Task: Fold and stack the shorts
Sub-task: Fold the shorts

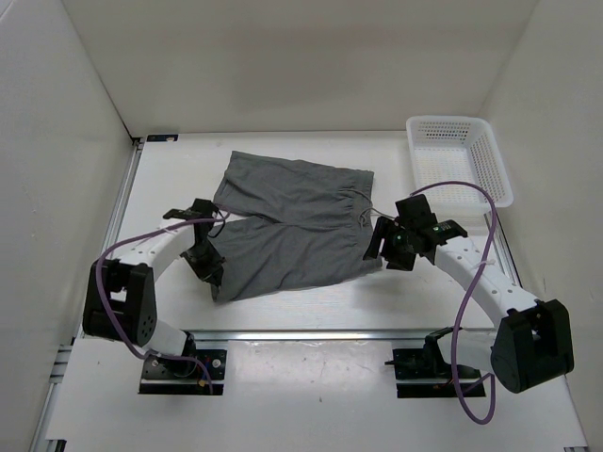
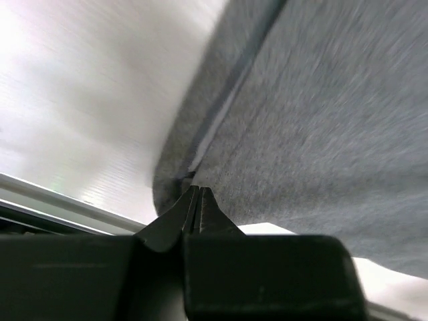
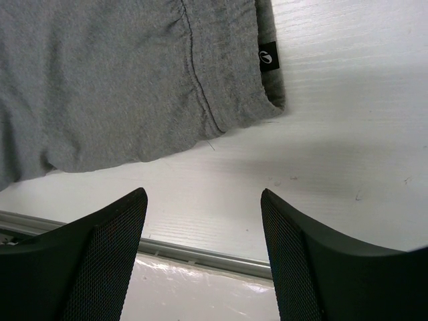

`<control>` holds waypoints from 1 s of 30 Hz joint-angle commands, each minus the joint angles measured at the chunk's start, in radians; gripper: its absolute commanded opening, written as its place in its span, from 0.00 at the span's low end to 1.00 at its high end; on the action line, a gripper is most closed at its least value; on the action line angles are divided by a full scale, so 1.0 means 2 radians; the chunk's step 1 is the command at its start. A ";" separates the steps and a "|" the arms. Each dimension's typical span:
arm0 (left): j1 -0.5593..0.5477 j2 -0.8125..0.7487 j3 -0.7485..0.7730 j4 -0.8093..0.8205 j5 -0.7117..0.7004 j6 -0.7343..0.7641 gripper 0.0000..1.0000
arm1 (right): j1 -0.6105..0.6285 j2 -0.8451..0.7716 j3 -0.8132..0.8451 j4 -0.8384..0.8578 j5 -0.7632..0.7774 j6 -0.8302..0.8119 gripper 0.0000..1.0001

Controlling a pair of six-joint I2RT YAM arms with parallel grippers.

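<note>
Pair of plain medium-grey soft-fabric shorts point(image 1: 292, 226) lies spread flat on the white table point(image 1: 283, 151), roughly centre. The waistband is towards the right and the two wide legs towards the left. The far leg sits smooth; the near leg shows light creases.

Left gripper point(image 2: 198, 200): down at the near-left corner of the shorts, on the near leg's stitched hem point(image 2: 221, 114). Wrist view shows the two black fingers pressed fully together, with the hem fold running straight into their tips. It reads as a pinch on the fabric edge. The view is motion-blurred, so how deep the cloth sits between the tips I cannot tell.

Right gripper point(image 3: 202, 197): low over bare table just beside the near-right corner of the shorts, apart from the cloth. Its two black mesh-textured fingers stand wide apart, with white table and a strip of the silver metal rail point(image 3: 200, 251) showing between them. The gathered waistband point(image 3: 234, 73) ends just ahead of it, a small black label point(image 3: 269, 57) sewn at that corner.

White plastic mesh basket point(image 1: 459, 155) stands at the far-right of the table, well apart from the shorts.
</note>
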 commanded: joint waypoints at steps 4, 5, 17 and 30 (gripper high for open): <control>0.022 -0.067 0.025 -0.039 -0.005 -0.002 0.20 | 0.000 -0.020 0.001 -0.013 0.012 0.000 0.75; 0.022 -0.076 0.009 -0.047 0.005 -0.014 0.44 | 0.000 -0.020 -0.005 -0.017 0.012 0.006 0.76; -0.019 -0.191 -0.120 -0.005 0.148 -0.084 0.63 | -0.032 -0.032 -0.113 0.071 -0.093 0.100 0.82; 0.028 -0.060 -0.090 0.031 0.027 -0.048 0.57 | -0.052 -0.037 -0.099 0.048 -0.088 0.082 0.82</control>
